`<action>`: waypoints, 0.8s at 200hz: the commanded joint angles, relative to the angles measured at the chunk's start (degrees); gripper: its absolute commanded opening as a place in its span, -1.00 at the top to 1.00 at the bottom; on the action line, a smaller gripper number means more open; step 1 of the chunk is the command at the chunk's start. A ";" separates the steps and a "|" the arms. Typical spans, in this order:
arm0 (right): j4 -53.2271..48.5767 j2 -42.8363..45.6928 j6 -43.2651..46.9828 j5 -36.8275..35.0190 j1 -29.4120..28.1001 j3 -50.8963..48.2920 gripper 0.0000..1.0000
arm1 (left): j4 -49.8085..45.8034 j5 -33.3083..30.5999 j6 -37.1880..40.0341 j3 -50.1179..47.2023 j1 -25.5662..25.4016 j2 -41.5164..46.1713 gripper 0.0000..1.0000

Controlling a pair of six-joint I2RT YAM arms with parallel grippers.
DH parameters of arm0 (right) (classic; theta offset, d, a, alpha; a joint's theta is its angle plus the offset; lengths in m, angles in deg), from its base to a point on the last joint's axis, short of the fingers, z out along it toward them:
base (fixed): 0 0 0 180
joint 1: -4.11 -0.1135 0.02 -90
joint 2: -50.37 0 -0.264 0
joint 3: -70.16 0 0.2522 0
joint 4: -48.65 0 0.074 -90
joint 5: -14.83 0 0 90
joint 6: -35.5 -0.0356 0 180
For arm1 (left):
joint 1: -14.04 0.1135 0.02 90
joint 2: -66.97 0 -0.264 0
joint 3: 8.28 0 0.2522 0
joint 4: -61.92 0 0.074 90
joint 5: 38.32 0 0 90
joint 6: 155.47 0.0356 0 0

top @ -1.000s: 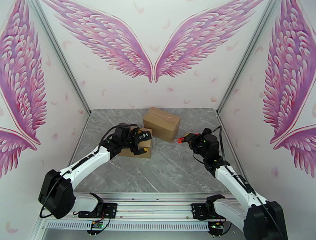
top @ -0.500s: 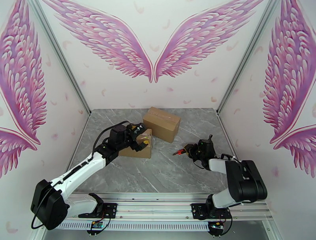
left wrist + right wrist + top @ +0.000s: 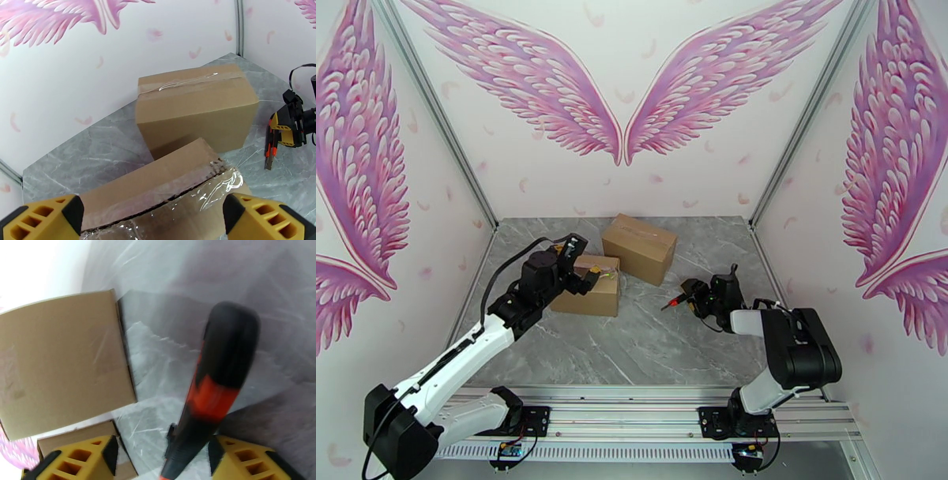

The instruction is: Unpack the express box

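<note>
Glistening crinkled tape (image 3: 221, 184) on cardboard box (image 3: 150, 173)

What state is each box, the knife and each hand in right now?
Back box: taped shut.
Near box: tape split along the top seam, flaps still down.
Left hand: open, above the near box.
Right hand: around the knife, grip unclear.
Knife: between the right hand's fingers.
</note>
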 commanded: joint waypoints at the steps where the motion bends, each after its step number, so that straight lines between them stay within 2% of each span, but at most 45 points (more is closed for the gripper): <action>1: -12.37 4.09 5.73 -7.87 0.41 1.04 -0.99 | -4.87 -8.79 -8.61 -0.90 1.23 4.15 -0.98; 18: -19.61 10.12 9.42 -13.20 0.41 2.63 -0.98 | -9.26 -13.81 -15.79 -0.26 2.70 6.42 -0.97; 35: -26.28 17.11 13.03 -20.18 0.12 4.43 -0.98 | -16.17 -16.28 -26.47 1.04 5.29 8.25 -0.98; 57: -35.92 24.05 20.17 -28.73 -3.67 10.35 -0.98 | -26.18 -12.10 -39.28 3.93 10.49 8.11 -0.98; 69: -38.02 25.33 22.76 -30.29 -5.75 13.10 -0.98 | -29.21 -9.75 -43.65 4.45 11.99 7.32 -0.97; 88: -38.53 23.97 26.97 -27.08 -8.91 17.80 -0.97 | -29.89 -5.65 -48.16 3.56 13.07 6.49 -0.97; 114: -32.63 16.94 33.55 -11.93 -15.42 25.77 -0.95 | -29.12 0.42 -53.06 2.43 14.34 5.74 -0.98; 134: -38.82 6.98 41.53 -4.15 -22.51 38.83 -0.90 | -27.09 4.12 -54.21 1.62 15.45 5.09 -0.97; 160: -47.62 -4.81 50.31 -1.43 -30.25 53.92 -0.91 | -26.10 9.01 -54.34 1.78 16.48 3.05 -0.97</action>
